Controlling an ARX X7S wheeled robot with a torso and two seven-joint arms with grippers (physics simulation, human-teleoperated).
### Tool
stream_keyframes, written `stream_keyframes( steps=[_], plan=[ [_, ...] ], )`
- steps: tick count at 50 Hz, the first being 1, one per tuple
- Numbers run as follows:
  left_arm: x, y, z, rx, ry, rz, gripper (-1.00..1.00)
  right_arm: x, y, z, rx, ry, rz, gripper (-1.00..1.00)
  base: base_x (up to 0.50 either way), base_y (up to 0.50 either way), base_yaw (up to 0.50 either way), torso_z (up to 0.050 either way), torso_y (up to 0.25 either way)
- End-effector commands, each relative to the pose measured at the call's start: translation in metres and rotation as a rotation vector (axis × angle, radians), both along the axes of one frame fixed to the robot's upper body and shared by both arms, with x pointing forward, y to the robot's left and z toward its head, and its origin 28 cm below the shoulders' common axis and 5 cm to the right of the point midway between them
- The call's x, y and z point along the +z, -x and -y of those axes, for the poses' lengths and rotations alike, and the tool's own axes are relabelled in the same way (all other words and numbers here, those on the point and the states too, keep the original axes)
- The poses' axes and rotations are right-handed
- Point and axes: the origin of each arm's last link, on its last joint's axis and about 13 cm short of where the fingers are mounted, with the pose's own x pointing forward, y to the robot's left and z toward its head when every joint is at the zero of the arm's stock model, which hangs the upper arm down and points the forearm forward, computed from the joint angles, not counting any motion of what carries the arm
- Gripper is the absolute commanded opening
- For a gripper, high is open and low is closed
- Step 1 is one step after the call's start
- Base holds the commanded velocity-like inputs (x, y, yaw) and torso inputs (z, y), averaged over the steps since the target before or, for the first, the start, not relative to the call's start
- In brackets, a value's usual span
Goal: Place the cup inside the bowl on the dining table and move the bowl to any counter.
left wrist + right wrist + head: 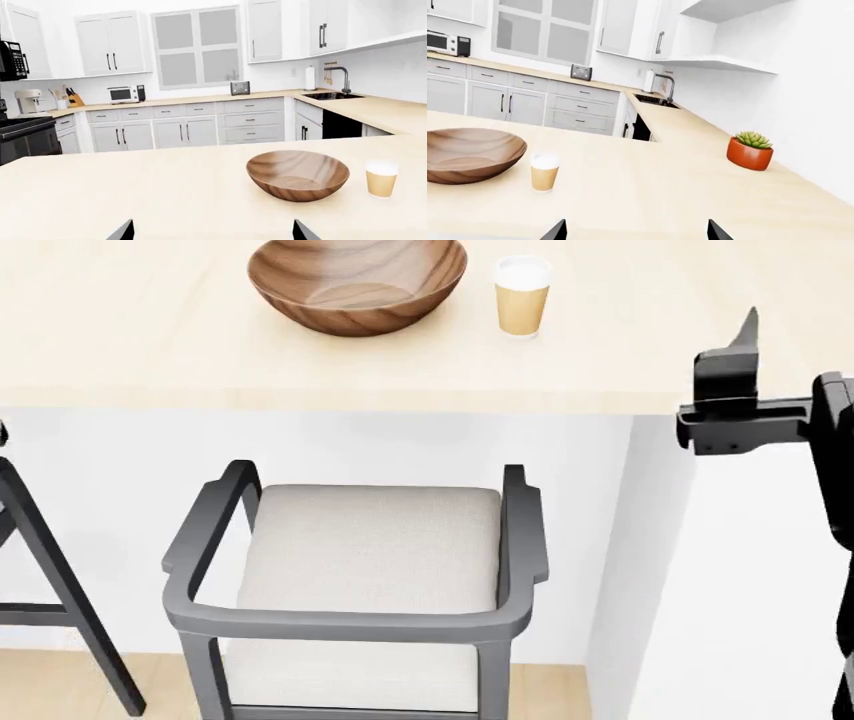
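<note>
With its jaws spread wide and empty, the right gripper (635, 231) faces the cup (545, 172), which stands ahead and slightly leftward beside the bowl (470, 154), likely light and crushable, best pinched gently around mid-wall.

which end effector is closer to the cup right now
The right. The right end effector hangs just off the dining table's edge, to the cup's right. The left one is outside the head view; its wrist camera shows the cup farther off.
</note>
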Motion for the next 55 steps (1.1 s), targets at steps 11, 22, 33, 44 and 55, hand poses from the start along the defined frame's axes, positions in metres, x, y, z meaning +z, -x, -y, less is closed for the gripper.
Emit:
stream_keyframes(
  steps=[11, 22, 33, 44, 55],
  plan=[
    [0.083, -0.042, -0.006, -0.068, -0.004, -0.028, 1.0, 0.049, -0.016, 0.022, -0.008, -0.041, -0.065, 1.0, 0.2, 0.0, 0.0, 0.0, 0.0],
    [0.073, -0.037, -0.009, -0.07, 0.017, -0.056, 1.0, 0.053, -0.011, 0.02, -0.005, -0.04, -0.068, 1.0, 0.5, 0.0, 0.0, 0.0, 0.0],
    [0.074, -0.034, -0.002, -0.083, 0.007, -0.055, 1.0, 0.055, -0.01, 0.019, -0.001, -0.046, -0.079, 1.0, 0.46, 0.1, 0.0, 0.0, 0.0],
    [0.075, -0.034, -0.005, -0.078, -0.006, -0.065, 1.0, 0.053, -0.013, 0.018, 0.009, -0.058, -0.1, 1.0, 0.41, 0.08, 0.0, 0.0, 0.001],
    [0.072, -0.032, -0.006, -0.076, -0.007, -0.075, 1.0, 0.051, -0.012, 0.017, 0.023, -0.059, -0.109, 1.0, 0.35, 0.0, 0.0, 0.0, 0.0]
  ],
)
